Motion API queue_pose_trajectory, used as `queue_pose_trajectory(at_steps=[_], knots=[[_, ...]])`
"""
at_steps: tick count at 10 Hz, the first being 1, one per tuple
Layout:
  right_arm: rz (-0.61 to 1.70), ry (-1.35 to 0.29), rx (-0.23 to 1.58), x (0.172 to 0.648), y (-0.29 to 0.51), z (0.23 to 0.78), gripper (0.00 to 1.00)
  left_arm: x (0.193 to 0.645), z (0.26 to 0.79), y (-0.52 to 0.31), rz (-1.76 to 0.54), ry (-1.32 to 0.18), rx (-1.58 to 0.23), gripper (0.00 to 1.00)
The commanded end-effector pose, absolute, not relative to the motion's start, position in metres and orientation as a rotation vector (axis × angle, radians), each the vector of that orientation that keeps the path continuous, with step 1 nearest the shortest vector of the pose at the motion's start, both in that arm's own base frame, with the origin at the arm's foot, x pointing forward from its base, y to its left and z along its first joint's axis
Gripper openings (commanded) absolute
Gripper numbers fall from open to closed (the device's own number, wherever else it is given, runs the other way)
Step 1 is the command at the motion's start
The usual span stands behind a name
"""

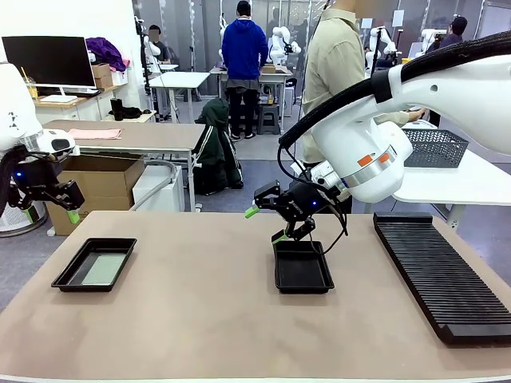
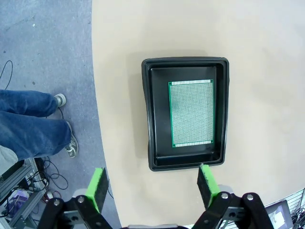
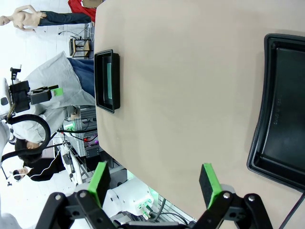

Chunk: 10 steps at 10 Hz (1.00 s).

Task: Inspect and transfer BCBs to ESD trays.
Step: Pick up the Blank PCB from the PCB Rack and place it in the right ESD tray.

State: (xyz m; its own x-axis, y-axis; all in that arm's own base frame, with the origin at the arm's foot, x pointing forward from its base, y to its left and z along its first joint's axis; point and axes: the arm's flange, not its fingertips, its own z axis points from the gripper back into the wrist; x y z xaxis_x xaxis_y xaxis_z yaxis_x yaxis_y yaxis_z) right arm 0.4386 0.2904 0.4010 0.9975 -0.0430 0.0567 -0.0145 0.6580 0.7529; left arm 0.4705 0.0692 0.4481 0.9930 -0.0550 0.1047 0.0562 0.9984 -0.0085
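While you keep both arms raised over the beige tabletop (image 1: 200,327), look at the containers. The shallow black plastic tray (image 1: 67,267) on the robot's left holds one thin pale-green rectangular board (image 1: 101,269), lying flat on its floor. Your left gripper (image 1: 52,212) hangs above and to the left of that tray, jaws wide, holding nothing. The second black tray (image 1: 303,270), near the middle, is empty. Your right gripper (image 1: 266,224) hovers at its far rim, also wide and empty. A long black ribbed rack (image 1: 439,271) lies at the right.

White rounded arms (image 1: 359,136), orange wrist patches (image 1: 366,160), thick black hose (image 1: 447,54), black screwed linkages (image 2: 71,212), bright green fingers (image 2: 97,187).
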Motion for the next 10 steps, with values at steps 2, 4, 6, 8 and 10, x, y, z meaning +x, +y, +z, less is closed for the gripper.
queue_pose_trajectory(at_steps=[2, 4, 6, 8, 10], knots=[[-0.032, -0.075, 0.849, 0.4382, 0.2915, 0.4014, 1.0, 0.4697, 0.4461, 0.0704, -0.053, -0.107, -0.01, 1.0], [-0.032, -0.075, 0.849, 0.4382, 0.2915, 0.4014, 1.0, 0.4697, 0.4461, 0.0704, -0.053, -0.107, -0.01, 1.0], [-0.032, -0.075, 0.849, 0.4382, 0.2915, 0.4014, 1.0, 0.4697, 0.4461, 0.0704, -0.053, -0.107, -0.01, 1.0], [-0.032, -0.075, 0.849, 0.4382, 0.2915, 0.4014, 1.0, 0.4697, 0.4461, 0.0704, -0.053, -0.107, -0.01, 1.0], [-0.032, -0.075, 0.849, 0.4382, 0.2915, 0.4014, 1.0, 0.4697, 0.4461, 0.0704, -0.053, -0.107, -0.01, 1.0]])
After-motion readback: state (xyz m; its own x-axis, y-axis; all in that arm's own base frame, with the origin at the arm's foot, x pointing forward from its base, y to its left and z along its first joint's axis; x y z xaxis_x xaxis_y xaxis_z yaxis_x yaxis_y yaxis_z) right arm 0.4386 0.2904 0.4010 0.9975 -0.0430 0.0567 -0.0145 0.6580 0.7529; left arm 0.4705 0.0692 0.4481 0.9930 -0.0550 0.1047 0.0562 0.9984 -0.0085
